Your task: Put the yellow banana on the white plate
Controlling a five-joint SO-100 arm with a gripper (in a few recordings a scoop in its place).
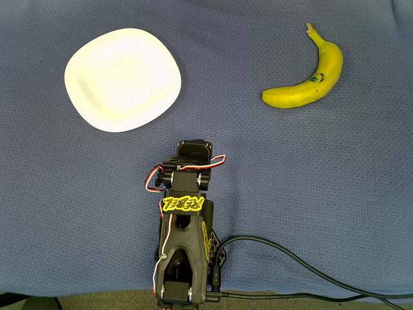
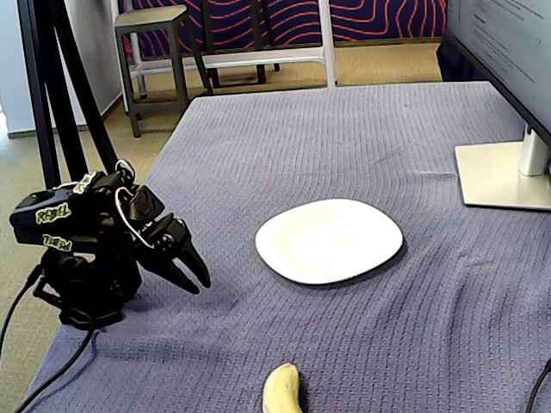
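The yellow banana (image 1: 305, 82) lies on the blue cloth at the upper right of the overhead view, its stem pointing up and a dark sticker on its side. One end of the banana (image 2: 282, 391) shows at the bottom edge of the fixed view. The white plate (image 1: 122, 79) (image 2: 329, 240) sits bare at the upper left of the overhead view. My black arm (image 1: 187, 213) is folded near the table's front edge, well short of both. The gripper (image 2: 196, 277) points down toward the cloth, its fingers together with nothing between them.
A monitor stand (image 2: 504, 176) rests at the right of the table in the fixed view. A black cable (image 1: 310, 271) runs from the arm's base to the right along the front edge. Black tripod legs (image 2: 60, 103) and a stool (image 2: 155, 52) stand beyond the table.
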